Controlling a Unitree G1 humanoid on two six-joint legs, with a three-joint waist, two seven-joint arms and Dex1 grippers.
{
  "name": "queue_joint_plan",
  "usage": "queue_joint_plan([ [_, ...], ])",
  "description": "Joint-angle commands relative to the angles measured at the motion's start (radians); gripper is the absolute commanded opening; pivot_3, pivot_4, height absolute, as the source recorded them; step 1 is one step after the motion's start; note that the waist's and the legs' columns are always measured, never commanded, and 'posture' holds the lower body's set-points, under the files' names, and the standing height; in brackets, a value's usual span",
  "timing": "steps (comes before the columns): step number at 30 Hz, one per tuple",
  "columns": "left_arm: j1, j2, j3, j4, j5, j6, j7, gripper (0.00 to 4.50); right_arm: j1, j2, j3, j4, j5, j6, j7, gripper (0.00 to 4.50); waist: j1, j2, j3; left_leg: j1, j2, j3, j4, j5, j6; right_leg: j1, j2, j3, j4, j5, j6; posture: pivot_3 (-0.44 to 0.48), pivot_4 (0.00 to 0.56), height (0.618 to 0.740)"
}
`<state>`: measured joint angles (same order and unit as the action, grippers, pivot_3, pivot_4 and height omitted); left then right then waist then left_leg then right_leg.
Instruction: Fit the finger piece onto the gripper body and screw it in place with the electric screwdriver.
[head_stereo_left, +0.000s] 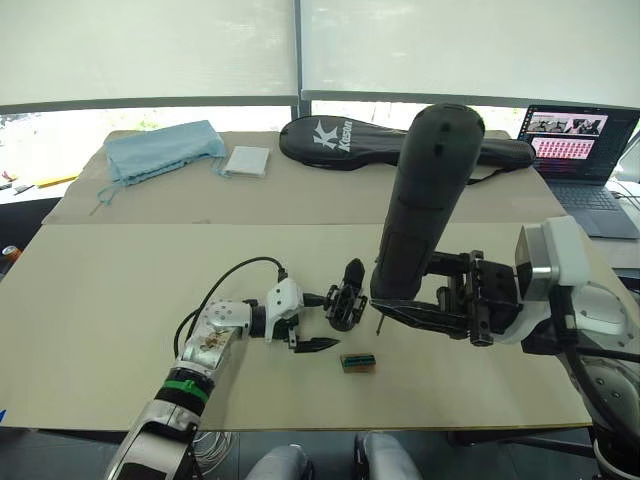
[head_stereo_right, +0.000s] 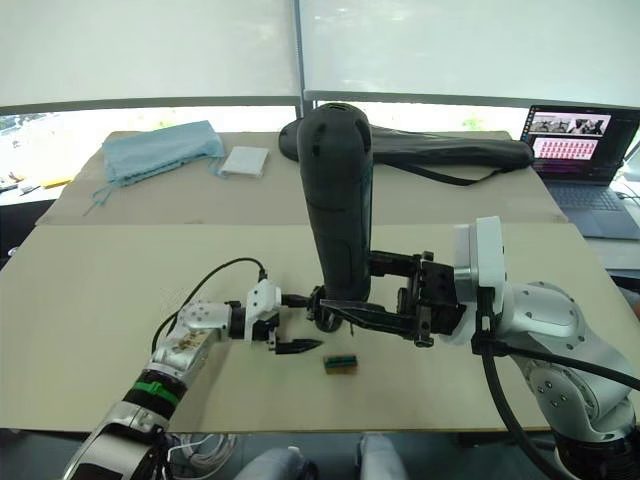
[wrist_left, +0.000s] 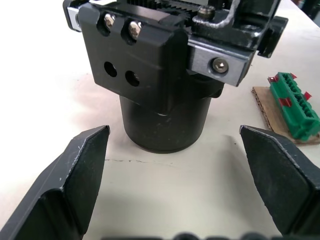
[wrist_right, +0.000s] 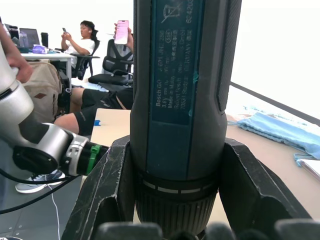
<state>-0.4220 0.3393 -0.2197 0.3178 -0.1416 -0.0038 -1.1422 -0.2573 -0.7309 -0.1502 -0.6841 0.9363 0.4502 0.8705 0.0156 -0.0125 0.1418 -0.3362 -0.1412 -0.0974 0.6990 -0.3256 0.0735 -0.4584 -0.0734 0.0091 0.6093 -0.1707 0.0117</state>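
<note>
From the left eye view, the gripper body stood on the table near the middle, and the electric screwdriver rose just to its right, long axis nearly upright and leaning a little away, its thin bit pointing down at the table just beside the body. The right gripper reached in level from the right and clamped the screwdriver low on its barrel, so the right arm was the one placed to drive a screw. The left gripper came in from the left, low over the table, its fingers spread, one tip by the body. A small green box lay just in front. In the left wrist view, the body stood between the wide-apart fingertips, untouched, with two screws seated and two holes empty on its facing block; I could not pick out a loose finger piece. In the right wrist view, both fingers pressed the screwdriver's barrel from either side; people sat in the background.
</note>
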Motion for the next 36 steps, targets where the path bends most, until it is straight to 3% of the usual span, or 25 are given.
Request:
queue_joint_plan([
  [1,0.018,-0.026,-0.025,-0.064,0.012,0.044,0.057,4.4,-0.027,0.005,-0.023,-0.026,0.033,-0.003,-0.014,1.92,0.001,0.0,0.0,0.0,0.0,0.0,0.0,0.0,0.0,0.0,0.0,0.0,0.0,0.0,0.0,0.0,0.15,0.74],
  [13,0.055,-0.074,-0.076,-0.091,0.068,0.059,0.181,4.4,-0.013,-0.001,-0.021,-0.043,0.031,-0.003,-0.021,1.92,0.028,0.0,0.0,0.0,0.0,0.0,0.0,0.0,0.0,0.0,0.0,0.0,-0.001,0.0,0.0,0.0,0.15,0.74],
  [23,0.044,-0.078,-0.086,-0.057,0.082,0.04,0.205,4.4,-0.002,-0.001,-0.024,-0.052,0.028,-0.005,-0.022,1.92,0.031,0.0,0.0,0.0,0.0,0.0,0.0,0.0,0.0,0.001,0.0,0.0,-0.001,0.0,0.0,0.0,0.15,0.74],
  [26,0.046,-0.083,-0.094,-0.056,0.085,0.05,0.21,3.64,-0.005,-0.001,-0.023,-0.05,0.028,-0.006,-0.021,1.92,0.032,0.0,0.0,0.0,0.0,0.0,0.001,0.0,0.0,0.001,-0.001,-0.001,0.0,0.0,0.0,0.0,0.15,0.74],
  [29,0.044,-0.086,-0.098,-0.049,0.09,0.054,0.219,2.33,-0.011,-0.001,-0.022,-0.048,0.029,-0.006,-0.02,1.92,0.033,0.0,0.0,0.0,0.0,0.0,0.001,0.0,0.0,0.001,-0.001,-0.001,-0.001,0.0,0.0,0.0,0.15,0.74],
  [36,0.003,-0.09,-0.1,0.01,0.092,0.044,0.211,2.31,-0.094,0.013,-0.017,-0.038,0.099,0.028,-0.066,1.92,0.036,0.0,0.0,0.0,-0.001,0.0,0.002,0.0,0.0,0.002,-0.001,-0.001,0.0,0.001,0.001,0.0,0.15,0.74],
])
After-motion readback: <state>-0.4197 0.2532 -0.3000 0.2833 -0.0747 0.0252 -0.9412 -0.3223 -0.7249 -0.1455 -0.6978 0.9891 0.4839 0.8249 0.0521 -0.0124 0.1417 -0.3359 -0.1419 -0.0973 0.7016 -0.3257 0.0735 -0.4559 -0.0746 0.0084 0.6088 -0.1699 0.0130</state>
